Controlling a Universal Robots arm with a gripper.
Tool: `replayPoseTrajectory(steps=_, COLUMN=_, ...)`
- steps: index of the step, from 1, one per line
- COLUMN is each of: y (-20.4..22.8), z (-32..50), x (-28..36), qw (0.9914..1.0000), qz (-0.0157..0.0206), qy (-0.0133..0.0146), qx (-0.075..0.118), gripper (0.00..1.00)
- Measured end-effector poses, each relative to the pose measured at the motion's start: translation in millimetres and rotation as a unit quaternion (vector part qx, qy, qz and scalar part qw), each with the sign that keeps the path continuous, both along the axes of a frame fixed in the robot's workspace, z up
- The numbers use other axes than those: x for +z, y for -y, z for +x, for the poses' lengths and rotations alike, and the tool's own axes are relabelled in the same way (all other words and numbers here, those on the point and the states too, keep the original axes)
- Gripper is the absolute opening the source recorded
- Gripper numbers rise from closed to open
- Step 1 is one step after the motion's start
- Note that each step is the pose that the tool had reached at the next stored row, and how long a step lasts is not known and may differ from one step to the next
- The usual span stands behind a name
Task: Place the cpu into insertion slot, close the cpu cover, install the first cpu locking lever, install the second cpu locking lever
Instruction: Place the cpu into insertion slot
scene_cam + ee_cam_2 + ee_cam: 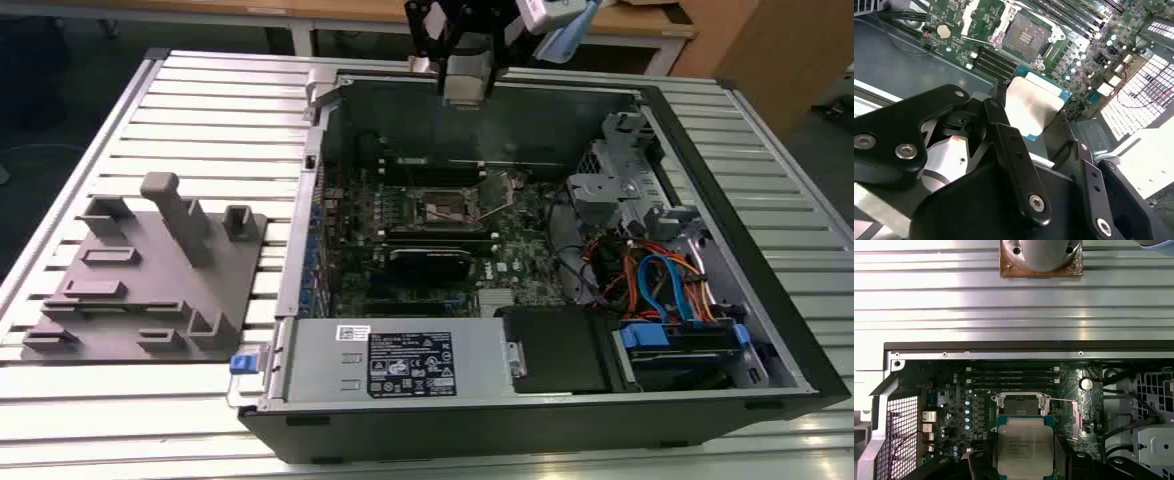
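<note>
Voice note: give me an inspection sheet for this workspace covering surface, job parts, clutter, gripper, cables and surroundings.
Surface: slatted metal table carrying an open computer case.
Job's things: cpu held above the board, not yet seated; socket open and empty.
Clutter: grey fixture block on the table, to the exterior view's left of the case.
Gripper: gripper closed on the cpu by two opposite edges.
Cables: orange and blue cables bundled inside the case at the exterior view's right, apart from the socket.
Surroundings: wooden furniture beyond the table; dark floor around it with a few items and a cable.
</note>
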State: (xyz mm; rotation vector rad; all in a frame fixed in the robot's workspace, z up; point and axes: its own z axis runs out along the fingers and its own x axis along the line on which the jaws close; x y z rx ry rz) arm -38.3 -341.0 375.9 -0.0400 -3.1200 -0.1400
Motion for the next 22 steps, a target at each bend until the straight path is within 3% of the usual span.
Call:
replayPoseTrajectory(steps=14, y=0.0, z=0.0, x=0.0, qw=1.00000, qz=0.0000, qy=0.0000, qx=-0.001, gripper=0.54)
replayPoseTrajectory(steps=19, y=0.0, z=0.0, x=-0.3, qw=0.99964, qz=0.0000, qy=0.0000, qx=-0.027, gripper=0.54)
replayPoseTrajectory(steps=22, y=0.0, z=0.0, x=-0.5, qw=0.99877, qz=0.0000, qy=0.0000, qx=-0.050, gripper=0.54)
